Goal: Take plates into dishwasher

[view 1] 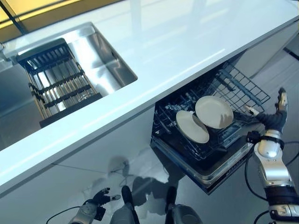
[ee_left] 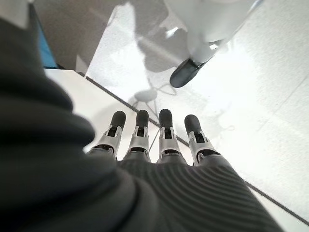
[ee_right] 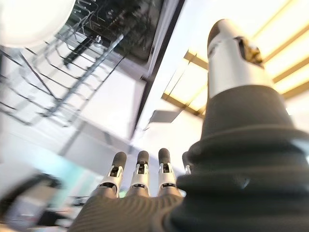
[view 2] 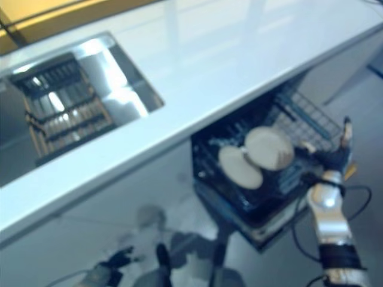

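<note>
Two round, off-white, smooth-glazed plates lie tilted, faces up, in the pulled-out dark wire dishwasher rack, leaning away from each other near the rack's middle, so the loading looks done or close to it. The right robot hand hovers just beside the rack's outer edge with its silver, dark-tipped fingers straight and spread; its wrist view shows those fingers relaxed and holding nothing, with the wire tines and the pale underside of a plate past them. The left robot hand hangs low near the floor, well apart from the work, fingers loosely extended and empty.

I judge the step in hand to be the release and clearing away from the rack after a plate is set. The next move calls either for fetching another plate, if any remain, or for pushing the rack in; no further plates show on the long, glossy white surface, which reads as bare. The stainless-steel rectangular sink, let into the surface near its far left corner, holds a dark slatted drying rack that also appears empty, though its far side is partly hidden.

The rack is open thin wire grid, so plates must seat between tines to stay upright. The glazed plates look slippery and rigid.
</note>
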Tool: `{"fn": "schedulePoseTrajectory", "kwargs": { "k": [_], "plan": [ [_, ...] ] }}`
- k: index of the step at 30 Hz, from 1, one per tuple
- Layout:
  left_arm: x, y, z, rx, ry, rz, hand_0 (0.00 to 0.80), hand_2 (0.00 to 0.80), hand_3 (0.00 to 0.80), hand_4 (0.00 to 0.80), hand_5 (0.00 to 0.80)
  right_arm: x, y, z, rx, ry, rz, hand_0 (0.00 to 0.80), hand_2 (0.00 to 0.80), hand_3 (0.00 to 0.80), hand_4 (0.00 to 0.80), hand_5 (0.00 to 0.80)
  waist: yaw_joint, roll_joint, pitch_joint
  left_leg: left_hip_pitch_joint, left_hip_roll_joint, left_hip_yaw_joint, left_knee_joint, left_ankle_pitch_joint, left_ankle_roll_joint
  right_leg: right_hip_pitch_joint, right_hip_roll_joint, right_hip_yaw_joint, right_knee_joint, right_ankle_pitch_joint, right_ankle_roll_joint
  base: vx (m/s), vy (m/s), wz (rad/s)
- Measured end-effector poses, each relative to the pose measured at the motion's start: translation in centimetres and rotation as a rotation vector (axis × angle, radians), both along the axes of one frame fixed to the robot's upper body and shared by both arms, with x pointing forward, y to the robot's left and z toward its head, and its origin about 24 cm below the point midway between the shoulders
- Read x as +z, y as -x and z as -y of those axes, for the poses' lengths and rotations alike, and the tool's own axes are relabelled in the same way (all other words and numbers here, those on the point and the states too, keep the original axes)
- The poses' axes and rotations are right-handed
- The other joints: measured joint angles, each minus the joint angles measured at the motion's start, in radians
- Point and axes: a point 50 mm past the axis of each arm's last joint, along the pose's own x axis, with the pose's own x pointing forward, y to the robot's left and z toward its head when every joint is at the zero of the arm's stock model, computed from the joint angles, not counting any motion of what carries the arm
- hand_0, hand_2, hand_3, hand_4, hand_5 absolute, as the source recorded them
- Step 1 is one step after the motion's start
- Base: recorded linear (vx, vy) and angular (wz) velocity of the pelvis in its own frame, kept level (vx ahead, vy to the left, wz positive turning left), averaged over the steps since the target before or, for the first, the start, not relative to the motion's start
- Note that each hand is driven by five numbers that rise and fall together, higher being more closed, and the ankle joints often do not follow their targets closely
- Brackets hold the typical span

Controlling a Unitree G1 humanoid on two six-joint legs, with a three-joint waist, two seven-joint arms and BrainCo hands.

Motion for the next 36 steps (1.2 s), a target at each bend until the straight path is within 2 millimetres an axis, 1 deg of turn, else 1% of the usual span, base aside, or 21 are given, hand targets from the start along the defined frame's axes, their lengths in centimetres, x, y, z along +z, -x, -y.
{"fn": "schedulePoseTrajectory", "kwargs": {
  "k": [2,6,8,10,13,15,18,22,26,29,33,36],
  "plan": [
    [-0.4,0.6,0.4,0.006,0.011,-0.021,0.0,0.0,0.0,0.0,0.0,-1.4,0.7,0.3,0.005,-0.086,-0.018,0.0,0.0,0.0,0.0,0.0,-0.002,0.009,-0.021,0.02,0.002,0.015,0.0,-0.007,-0.002,0.015,0.002,0.013,-0.006,0.001,0.002,0.013,-0.024,-0.16],
    [-1.0,1.8,0.9,0.016,0.023,-0.056,0.0,0.0,0.0,0.0,0.0,-4.9,2.5,1.7,-0.062,-0.264,-0.087,0.0,0.0,0.0,0.0,0.0,-0.016,0.026,-0.07,0.036,0.009,0.027,-0.001,-0.015,-0.007,0.024,0.008,0.024,-0.006,-0.004,0.002,0.008,-0.022,-0.1],
    [-1.3,2.4,1.0,0.022,0.028,-0.075,0.0,0.0,0.0,0.0,0.0,-7.0,3.6,2.0,-0.115,-0.366,-0.107,0.0,0.0,0.0,0.0,0.0,-0.028,0.033,-0.086,0.041,0.013,0.036,-0.001,-0.015,-0.007,0.024,0.011,0.032,-0.006,-0.004,0.0,0.003,-0.019,-0.13],
    [-1.5,2.9,1.3,0.021,0.034,-0.089,0.0,0.0,0.0,0.0,0.0,-9.3,5.1,2.3,-0.179,-0.472,-0.144,0.0,0.0,0.0,0.0,0.0,-0.028,0.04,-0.095,0.052,0.015,0.043,-0.001,-0.018,-0.01,0.03,0.014,0.038,-0.006,-0.004,-0.001,-0.009,-0.023,-0.11],
    [-1.5,2.9,1.4,0.017,0.037,-0.088,0.0,0.0,0.0,0.0,0.0,-12.7,7.3,2.6,-0.254,-0.59,-0.23,0.0,0.0,0.0,0.0,0.0,-0.037,0.048,-0.104,0.056,0.017,0.044,-0.001,-0.018,-0.011,0.033,0.015,0.039,-0.006,-0.005,-0.002,-0.008,-0.011,0.0],
    [-1.5,2.9,1.5,0.013,0.037,-0.089,0.0,0.0,0.0,0.0,0.0,-14.6,8.5,2.6,-0.294,-0.66,-0.28,0.0,0.0,0.0,0.0,0.0,-0.042,0.054,-0.111,0.056,0.017,0.044,-0.001,-0.018,-0.011,0.033,0.015,0.039,-0.005,-0.006,-0.004,-0.024,-0.036,0.0],
    [-1.6,3.0,1.5,-0.004,0.033,-0.095,0.0,0.0,0.0,0.0,0.0,-16.8,10.1,2.8,-0.354,-0.724,-0.35,0.0,0.0,0.0,0.0,0.0,-0.048,0.064,-0.119,0.056,0.017,0.044,-0.001,-0.018,-0.011,0.034,0.015,0.039,-0.006,-0.006,-0.004,-0.026,-0.033,0.01],
    [-1.6,2.8,1.5,-0.008,0.03,-0.097,0.0,0.0,0.0,0.0,0.0,-18.7,11.9,3.1,-0.425,-0.755,-0.435,0.0,0.0,0.0,0.0,0.0,-0.048,0.077,-0.128,0.056,0.018,0.043,0.0,-0.018,-0.011,0.033,0.015,0.039,-0.006,-0.007,-0.005,-0.024,-0.013,0.0],
    [-1.5,2.6,1.7,-0.027,0.03,-0.098,0.0,0.0,0.0,0.0,0.0,-20.1,13.6,3.3,-0.498,-0.783,-0.511,0.0,0.0,0.0,0.0,0.0,-0.044,0.093,-0.137,0.053,0.021,0.041,0.0,-0.018,-0.011,0.031,0.013,0.037,-0.006,-0.008,-0.007,-0.008,-0.003,0.0],
    [-1.4,2.0,1.8,-0.04,0.041,-0.089,0.0,0.0,0.0,0.0,0.0,-21.1,15.2,3.5,-0.523,-0.828,-0.55,0.0,0.0,0.0,0.0,0.0,-0.027,0.118,-0.132,0.052,0.02,0.038,-0.002,-0.018,-0.011,0.031,0.008,0.036,-0.005,-0.009,-0.007,0.0,0.0,0.0],
    [-1.4,2.0,2.0,-0.054,0.053,-0.093,0.0,0.0,0.0,0.0,0.0,-21.2,14.8,3.2,-0.419,-0.874,-0.526,0.0,0.0,0.0,0.0,0.0,-0.023,0.159,-0.115,0.047,0.017,0.032,-0.003,-0.019,-0.011,0.03,0.004,0.031,-0.006,-0.009,-0.007,-0.014,0.02,0.02],
    [-1.4,1.9,2.3,-0.074,0.056,-0.092,0.0,0.0,0.0,0.0,0.0,-20.9,13.4,2.9,-0.287,-0.881,-0.519,0.0,0.0,0.0,0.0,0.0,-0.021,0.195,-0.107,0.031,0.014,0.03,0.0,-0.017,-0.01,0.017,0.001,0.024,-0.009,-0.008,-0.006,-0.041,0.046,0.03]
  ]
}}
